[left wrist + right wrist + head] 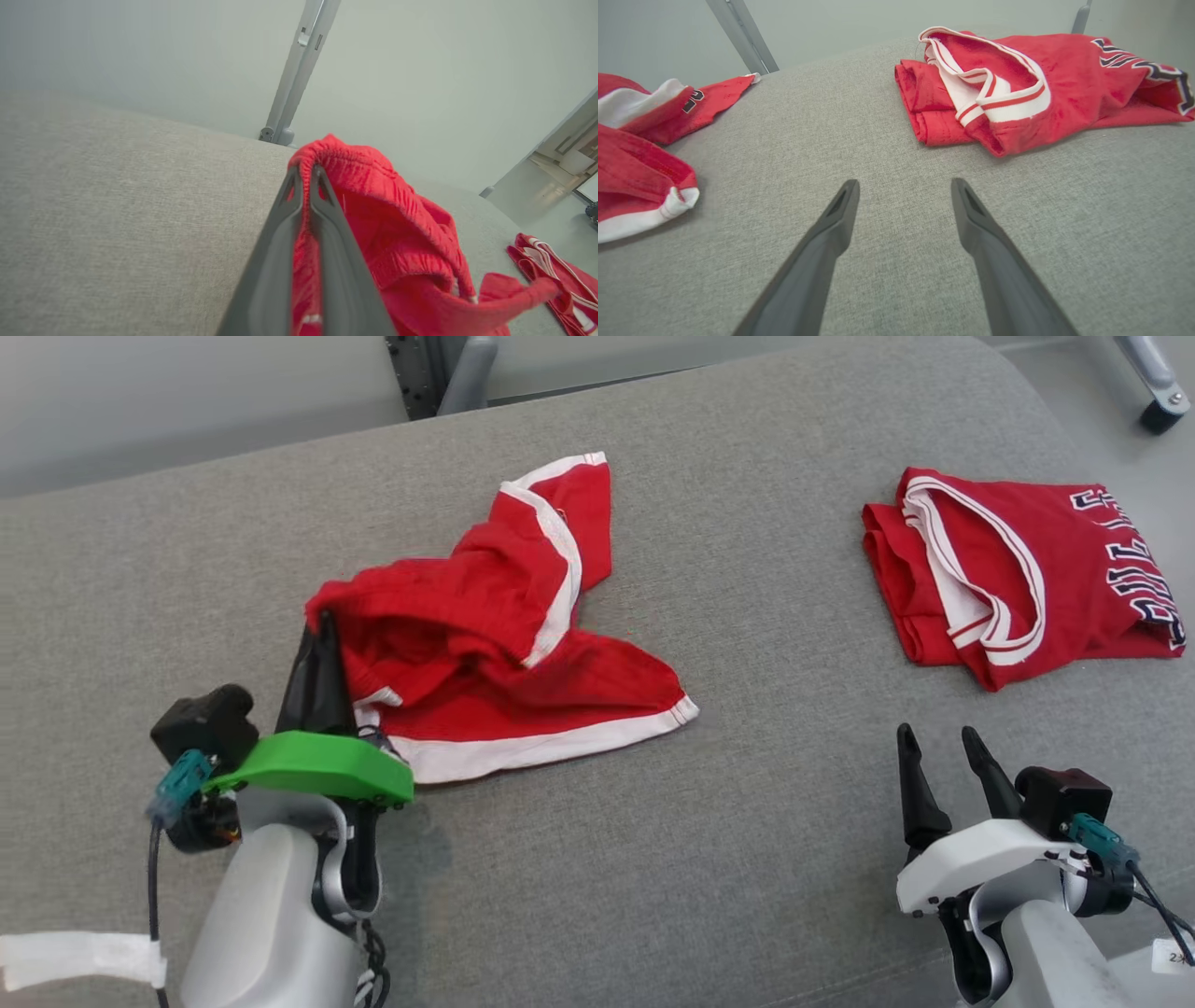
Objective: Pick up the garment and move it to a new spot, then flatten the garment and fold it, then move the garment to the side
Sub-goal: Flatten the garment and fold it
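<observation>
Left pincer (306,170) clamps garment (402,242); wrist view shows waistband (348,153).

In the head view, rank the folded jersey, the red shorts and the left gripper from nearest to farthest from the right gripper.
1. Folded jersey, just ahead of the right gripper.
2. Red shorts, to its left.
3. Left gripper, far left, gripping the shorts.

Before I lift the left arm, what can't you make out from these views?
- Head view: the shorts' near-left corner is hidden behind the left gripper and its green cover.
- Left wrist view: how many layers are pinched; the fingers cover the cloth.
- Jersey lettering: partly folded out of sight in the head and right wrist views.
</observation>
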